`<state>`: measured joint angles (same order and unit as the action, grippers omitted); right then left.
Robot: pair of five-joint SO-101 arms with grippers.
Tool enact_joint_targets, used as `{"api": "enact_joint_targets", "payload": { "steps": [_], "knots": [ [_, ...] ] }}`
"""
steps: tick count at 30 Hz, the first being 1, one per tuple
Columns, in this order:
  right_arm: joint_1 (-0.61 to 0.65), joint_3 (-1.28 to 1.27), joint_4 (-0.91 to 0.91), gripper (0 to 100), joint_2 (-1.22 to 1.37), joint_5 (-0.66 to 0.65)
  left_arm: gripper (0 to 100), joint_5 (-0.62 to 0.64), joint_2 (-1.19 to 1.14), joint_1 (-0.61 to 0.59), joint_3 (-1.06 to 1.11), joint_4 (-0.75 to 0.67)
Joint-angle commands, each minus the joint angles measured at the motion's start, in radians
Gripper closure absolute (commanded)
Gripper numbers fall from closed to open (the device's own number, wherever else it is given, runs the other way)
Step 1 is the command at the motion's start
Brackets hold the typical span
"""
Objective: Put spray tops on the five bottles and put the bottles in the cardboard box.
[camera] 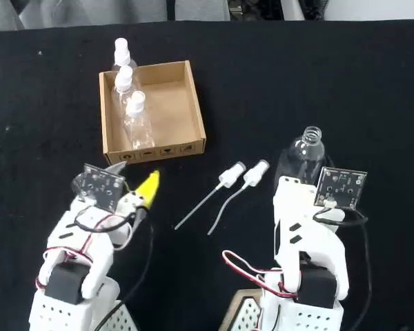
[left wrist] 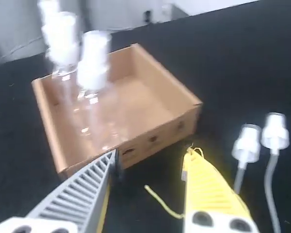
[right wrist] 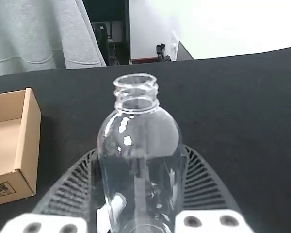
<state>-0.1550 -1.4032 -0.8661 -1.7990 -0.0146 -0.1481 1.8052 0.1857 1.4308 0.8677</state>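
Right fingers clamp the open-necked bottle, which stands upright between them. Left fingers are part open, tips just short of the cardboard box front wall. Two spray tops lie on the table between the arms.

The cardboard box sits on the desk left of centre, toward the far edge. Three capped bottles stand in a row inside it, along its left wall. Off the box's near right corner, about mid-desk, two loose spray tops lie side by side, their tubes trailing toward the near edge. Just right of them an uncapped bottle stands upright, clasped in the right gripper. The left gripper hangs just before the box's near wall, jaws apart, with nothing between them.
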Motion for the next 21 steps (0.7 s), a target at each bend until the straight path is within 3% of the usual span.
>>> {"api": "enact_joint_targets", "payload": {
  "steps": [1, 13, 16, 21],
  "knots": [
    [-0.023, -0.004, 0.031, 92.0, -0.096, 0.011, 79, -0.002, -0.115, 0.09, -0.102, -0.012],
    [-0.023, -0.004, 0.031, 92.0, -0.096, 0.011, 79, 0.005, -0.709, 0.193, -0.315, -0.193],
    [-0.023, -0.004, 0.031, 92.0, -0.096, 0.011, 79, 0.055, -0.827, 0.209, -0.369, -0.233],
    [-0.023, -0.004, 0.031, 91.9, -0.096, 0.008, 79, 0.071, -0.99, 0.248, -0.479, -0.236]
  ]
}}
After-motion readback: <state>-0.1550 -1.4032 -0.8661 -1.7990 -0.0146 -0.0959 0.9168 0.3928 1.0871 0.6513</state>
